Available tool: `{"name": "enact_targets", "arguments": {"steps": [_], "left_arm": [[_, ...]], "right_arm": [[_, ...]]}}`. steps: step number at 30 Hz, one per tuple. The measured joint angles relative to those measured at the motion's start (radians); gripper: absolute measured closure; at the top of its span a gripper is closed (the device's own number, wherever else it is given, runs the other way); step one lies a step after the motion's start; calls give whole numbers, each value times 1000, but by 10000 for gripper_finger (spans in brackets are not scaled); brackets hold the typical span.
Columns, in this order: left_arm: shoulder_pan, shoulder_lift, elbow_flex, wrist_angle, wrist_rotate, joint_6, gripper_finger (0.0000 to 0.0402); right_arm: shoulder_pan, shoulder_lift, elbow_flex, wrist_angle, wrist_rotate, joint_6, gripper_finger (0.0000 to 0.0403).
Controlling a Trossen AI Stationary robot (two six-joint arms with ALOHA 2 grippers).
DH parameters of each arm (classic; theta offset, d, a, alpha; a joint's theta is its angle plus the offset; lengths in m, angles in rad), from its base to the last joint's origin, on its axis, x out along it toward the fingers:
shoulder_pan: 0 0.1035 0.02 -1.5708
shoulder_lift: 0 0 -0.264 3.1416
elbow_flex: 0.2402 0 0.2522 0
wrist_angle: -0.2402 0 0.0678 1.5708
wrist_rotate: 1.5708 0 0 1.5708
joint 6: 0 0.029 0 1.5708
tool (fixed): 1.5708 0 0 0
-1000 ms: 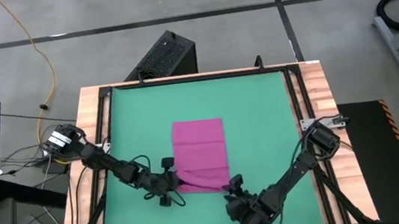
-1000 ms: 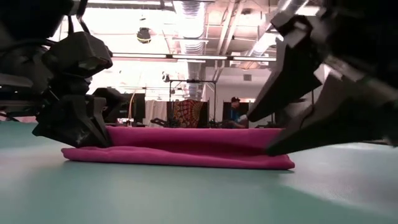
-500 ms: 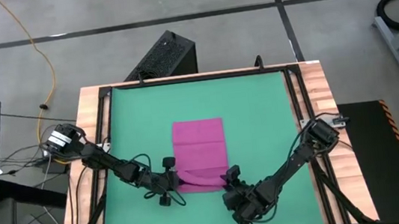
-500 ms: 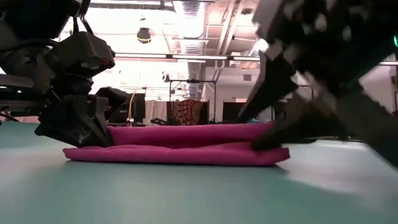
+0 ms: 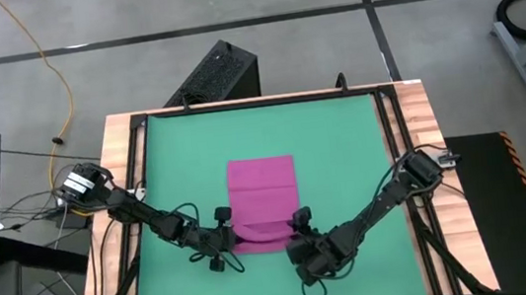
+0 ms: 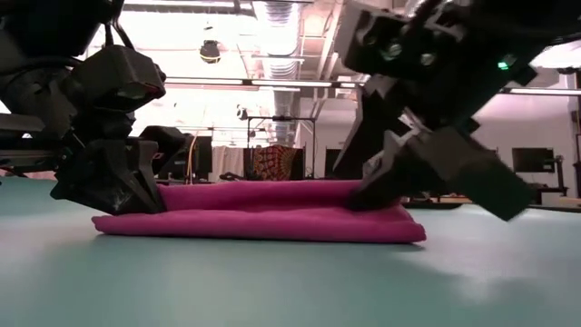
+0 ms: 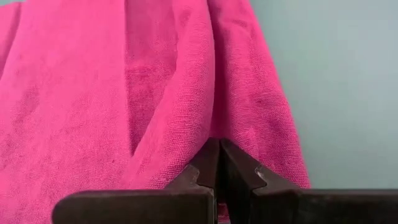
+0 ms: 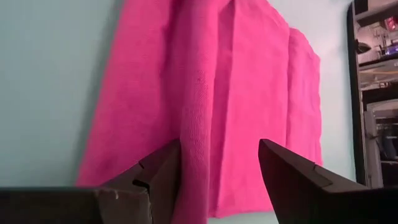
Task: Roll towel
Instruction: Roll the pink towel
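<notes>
Both hands (image 5: 226, 241) (image 5: 297, 225) masking towel (image 5: 263, 189) corners.

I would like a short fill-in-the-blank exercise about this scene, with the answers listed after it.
1. The towel lies on a mat whose colour is ____.
2. The left hand has its fingers ____ on the towel's near edge.
3. The right hand has its fingers ____, with a fold of towel between them.
4. Both hands are at the towel's ____ end, the one closest to the bottom of the high view.

Missing words: green; shut; open; near
</notes>
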Motion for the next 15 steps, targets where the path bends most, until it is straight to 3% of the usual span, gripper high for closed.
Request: {"name": "enact_targets", "arguments": {"steps": [10,15], "left_arm": [[0,-14,0,-8,1,-1,401],[-2,-137,-5,-78,7,-23,401]], "right_arm": [[-39,-3,-21,-18,-130,104,168],[-50,-8,-79,76,-157,122,169]]}}
